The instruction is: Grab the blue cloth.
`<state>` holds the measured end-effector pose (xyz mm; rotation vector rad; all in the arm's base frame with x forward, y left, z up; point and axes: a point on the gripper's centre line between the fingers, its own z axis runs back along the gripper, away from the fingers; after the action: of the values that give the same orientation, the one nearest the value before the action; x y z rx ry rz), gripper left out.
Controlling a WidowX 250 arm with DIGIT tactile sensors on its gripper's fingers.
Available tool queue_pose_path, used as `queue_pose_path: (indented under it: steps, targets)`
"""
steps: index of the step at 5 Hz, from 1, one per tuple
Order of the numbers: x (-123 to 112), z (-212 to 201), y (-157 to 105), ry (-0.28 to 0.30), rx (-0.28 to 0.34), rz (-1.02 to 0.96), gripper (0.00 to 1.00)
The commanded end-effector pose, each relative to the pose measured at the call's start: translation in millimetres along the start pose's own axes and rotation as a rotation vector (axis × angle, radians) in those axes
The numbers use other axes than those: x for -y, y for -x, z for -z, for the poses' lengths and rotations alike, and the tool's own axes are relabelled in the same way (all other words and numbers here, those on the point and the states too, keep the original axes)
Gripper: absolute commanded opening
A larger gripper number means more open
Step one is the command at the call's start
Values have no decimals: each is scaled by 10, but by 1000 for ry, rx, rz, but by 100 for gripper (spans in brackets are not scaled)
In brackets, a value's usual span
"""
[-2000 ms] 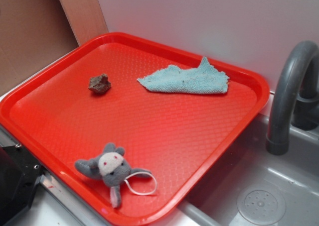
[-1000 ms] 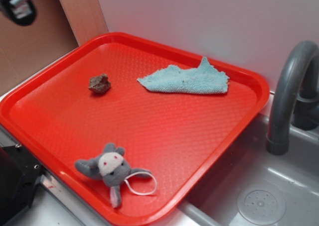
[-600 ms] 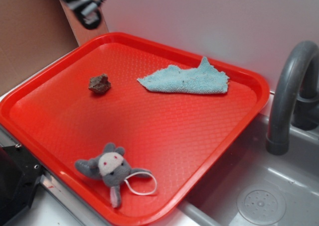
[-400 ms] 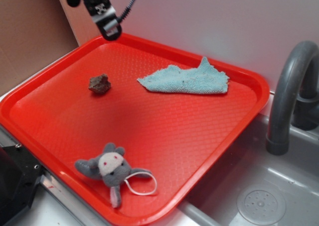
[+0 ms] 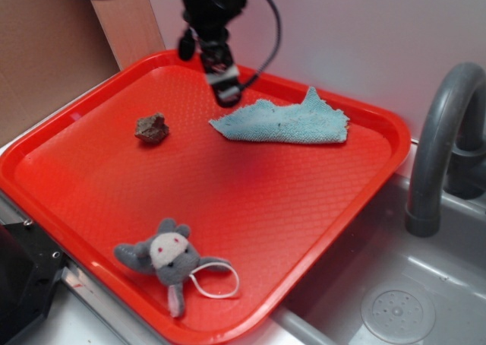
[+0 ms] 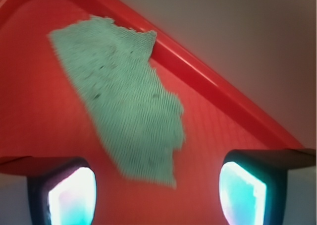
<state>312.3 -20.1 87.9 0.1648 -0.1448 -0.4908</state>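
The blue cloth (image 5: 285, 122), a thin light teal knitted rag with ragged points, lies flat at the back right of the red tray (image 5: 250, 200). My gripper (image 5: 225, 93) hangs well above the tray beside the cloth's left tip, apart from it. In the wrist view the cloth (image 6: 124, 106) stretches ahead and its near point ends between my two fingers, which stand wide apart; the gripper (image 6: 158, 195) is open with only tray surface between the pads.
A small brown rock (image 5: 152, 128) sits on the tray's left part. A grey plush toy (image 5: 168, 257) with a white loop lies near the front edge. A grey sink (image 5: 395, 299) and its faucet (image 5: 444, 140) stand to the right. A white wall runs behind.
My arm has come in from the upper left and swung right and down across the tray's back edge, reaching above the cloth's left tip. The cloth, rock and toy have not moved.
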Motion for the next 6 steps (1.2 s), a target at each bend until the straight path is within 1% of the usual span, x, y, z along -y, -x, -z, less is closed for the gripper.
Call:
queue_pose_path:
  steps: [1, 2, 3, 4, 5, 6]
  targets:
    - [230, 265, -356, 50, 22, 44, 100]
    - [404, 368, -327, 116, 21, 73, 100]
    - [474, 483, -288, 189, 3, 74, 100]
    - [456, 557, -251, 173, -20, 40, 0]
    - [438, 582, -246, 133, -32, 26, 0]
    - [425, 566, -232, 108, -63, 9, 0]
